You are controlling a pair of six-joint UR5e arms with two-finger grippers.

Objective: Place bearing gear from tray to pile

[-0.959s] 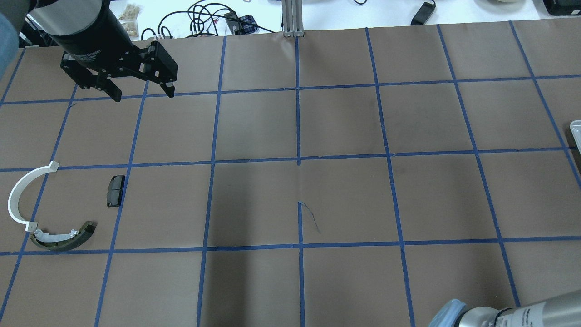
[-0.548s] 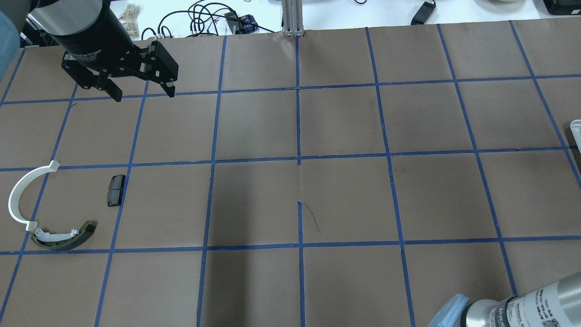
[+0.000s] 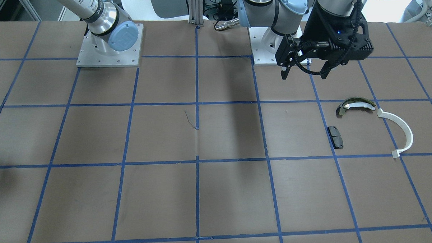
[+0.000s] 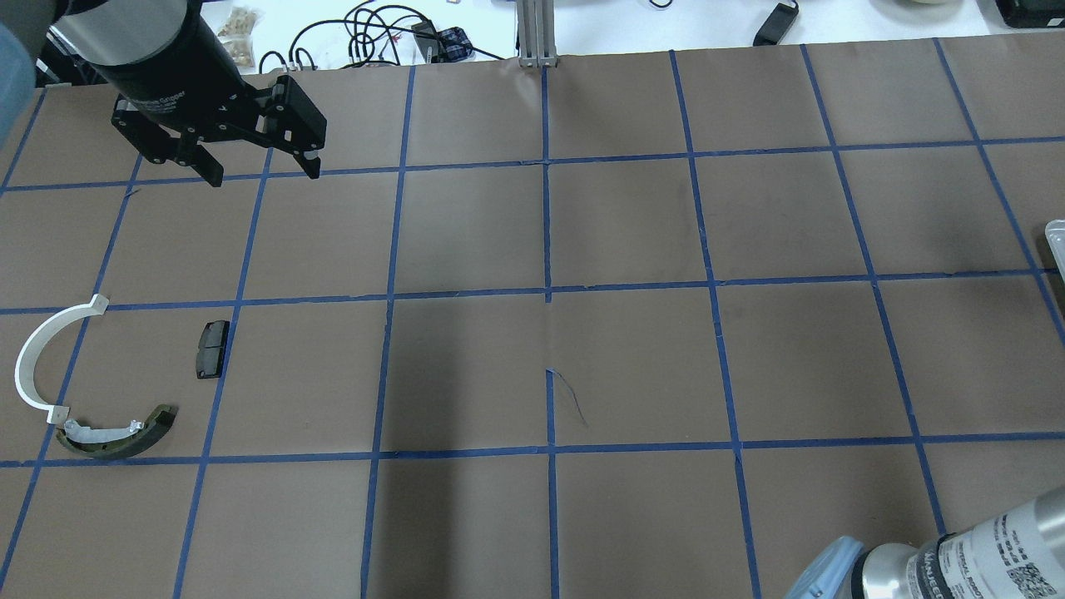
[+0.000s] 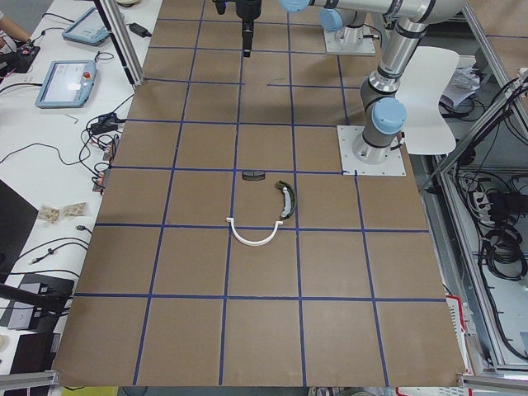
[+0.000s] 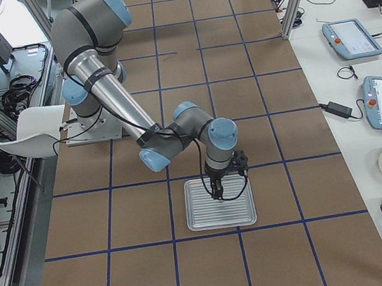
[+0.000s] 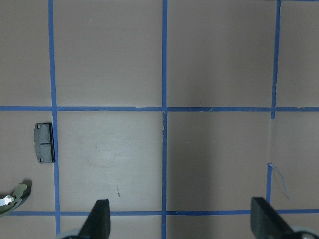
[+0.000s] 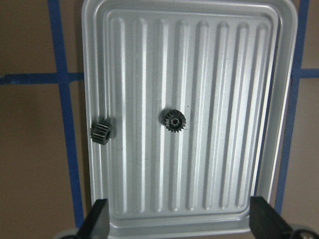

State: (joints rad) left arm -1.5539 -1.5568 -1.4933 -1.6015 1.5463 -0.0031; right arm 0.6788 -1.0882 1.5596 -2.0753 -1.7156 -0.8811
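A ribbed metal tray (image 8: pixel 224 99) lies under my right gripper (image 8: pixel 182 221), which is open and empty above its near edge. Two small black gears are on the tray. One lies flat near the middle (image 8: pixel 174 121), the other lies on its side at the left rim (image 8: pixel 101 133). The pile is far off on my left: a white arc (image 4: pixel 37 358), an olive shoe (image 4: pixel 116 437) and a black pad (image 4: pixel 212 349). My left gripper (image 4: pixel 264 173) is open and empty, high above the table beyond the pile.
The tray (image 6: pixel 201 216) sits at the table's right end, and only its corner (image 4: pixel 1055 229) shows in the overhead view. Brown paper with a blue tape grid covers the table. Cables and tablets lie beyond the far edge.
The right arm's wrist at the bottom right of the overhead view has shifted right and turned. The left arm and the pile have not moved.
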